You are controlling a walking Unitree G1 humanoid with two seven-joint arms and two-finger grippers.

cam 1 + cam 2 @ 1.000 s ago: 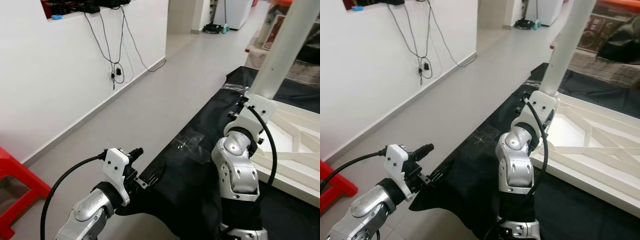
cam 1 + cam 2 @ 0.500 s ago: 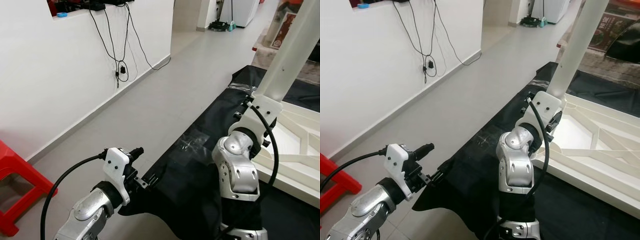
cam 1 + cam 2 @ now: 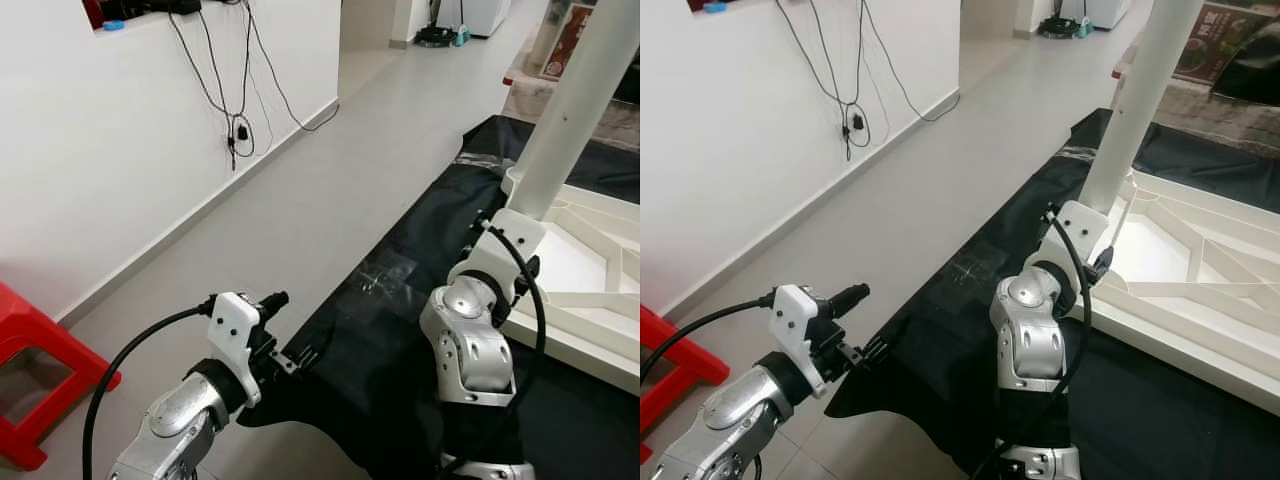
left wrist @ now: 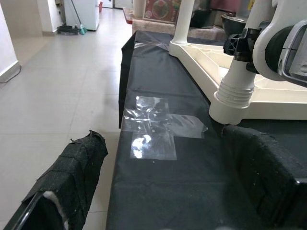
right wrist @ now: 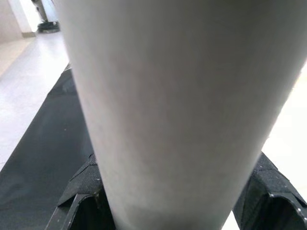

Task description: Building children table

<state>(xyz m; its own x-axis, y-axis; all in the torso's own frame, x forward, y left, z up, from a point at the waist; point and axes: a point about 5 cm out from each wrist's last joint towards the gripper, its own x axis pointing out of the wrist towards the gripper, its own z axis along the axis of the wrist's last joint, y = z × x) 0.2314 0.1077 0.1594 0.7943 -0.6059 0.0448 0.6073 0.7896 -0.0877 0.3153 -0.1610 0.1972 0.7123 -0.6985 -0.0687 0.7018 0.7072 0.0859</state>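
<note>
Grey tiled floor (image 3: 300, 190) beside a white wall (image 3: 100, 150), with cables (image 3: 235, 90) hanging from a ledge; red stool (image 3: 35, 370) at the wall's foot. Black sheet (image 3: 970, 300) spread over a table, patched with clear tape (image 4: 158, 127). On the sheet, upside down, white tabletop (image 3: 1200, 270) with ribbed underside. White leg (image 3: 1135, 100) standing upright at the tabletop's near corner, tilted slightly.

Right gripper (image 5: 168, 201) at the leg's lower part, just above the corner socket; black fingers (image 5: 79, 191) on both sides of the leg, clamped against it, as seen in the right wrist view. Right arm (image 3: 1035, 330) bent upward from below.

Left gripper (image 4: 158, 191) held low over the sheet's near edge, well apart from the tabletop; fingers (image 4: 72, 177) spread wide, nothing between them. In the left wrist view, leg base (image 4: 235, 93) seated in the tabletop corner.
</note>
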